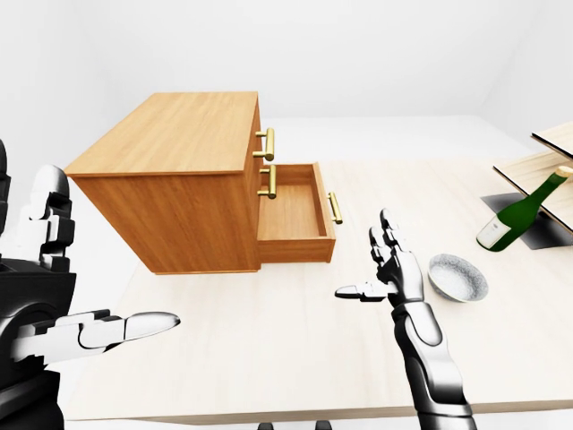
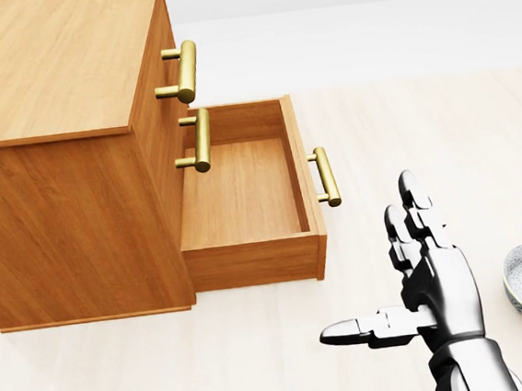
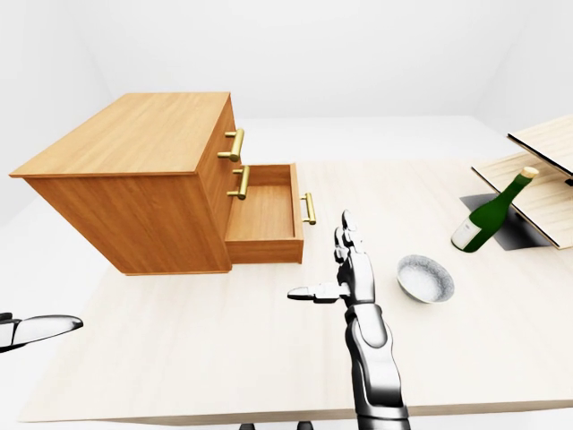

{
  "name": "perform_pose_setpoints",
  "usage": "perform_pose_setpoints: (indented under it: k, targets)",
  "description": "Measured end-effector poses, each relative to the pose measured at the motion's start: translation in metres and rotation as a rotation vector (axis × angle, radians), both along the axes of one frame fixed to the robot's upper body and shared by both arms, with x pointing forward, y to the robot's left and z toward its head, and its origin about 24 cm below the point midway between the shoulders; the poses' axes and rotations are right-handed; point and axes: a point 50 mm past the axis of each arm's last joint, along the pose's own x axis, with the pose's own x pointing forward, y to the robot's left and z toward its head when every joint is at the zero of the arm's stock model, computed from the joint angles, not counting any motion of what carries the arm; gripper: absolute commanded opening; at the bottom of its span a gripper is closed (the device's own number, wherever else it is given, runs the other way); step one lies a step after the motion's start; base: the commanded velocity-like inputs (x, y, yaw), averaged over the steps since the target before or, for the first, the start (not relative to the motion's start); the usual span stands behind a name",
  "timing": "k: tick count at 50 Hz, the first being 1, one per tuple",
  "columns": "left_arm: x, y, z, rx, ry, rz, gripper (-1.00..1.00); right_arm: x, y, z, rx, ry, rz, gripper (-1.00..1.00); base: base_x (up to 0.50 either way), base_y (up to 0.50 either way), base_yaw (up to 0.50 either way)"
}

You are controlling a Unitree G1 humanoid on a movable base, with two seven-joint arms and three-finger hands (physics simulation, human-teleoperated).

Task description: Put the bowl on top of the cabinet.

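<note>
Showing bare boards, the drawer (image 2: 242, 193) of the brown wooden cabinet (image 2: 45, 68) stands pulled out; rightward, the speckled grey round bowl (image 1: 457, 277) sits upright; left hand (image 1: 40, 278) and right hand (image 2: 431, 281) spread.

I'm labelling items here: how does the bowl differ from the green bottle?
The bowl is pale, low and wide; the bottle is dark green, tall and slim, with a gold cap. The bowl sits flat, mouth up; the bottle stands tilted, neck up to the right. In the left-eye view the bowl lies close beside the right hand, the bottle farther right; both are right of the cabinet.
</note>
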Motion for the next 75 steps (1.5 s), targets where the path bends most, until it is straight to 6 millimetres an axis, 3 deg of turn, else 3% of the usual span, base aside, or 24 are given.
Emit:
perform_pose_setpoints:
  k: [20,34,75]
  targets:
    - [0.000,0.000,0.000,0.003,0.002,0.001,1.00,-0.001,0.000,0.000,-0.022,-0.002,-0.004,1.00,0.00,-0.10,0.00]
    - [-0.001,0.002,0.000,0.004,0.009,0.006,1.00,0.005,-0.005,0.013,-0.097,-0.065,-0.049,1.00,0.00,0.00,0.00]
    - [-0.004,0.005,-0.001,0.018,0.037,0.027,1.00,0.038,-0.046,0.051,-0.368,-0.214,-0.197,1.00,0.00,0.00,0.00]
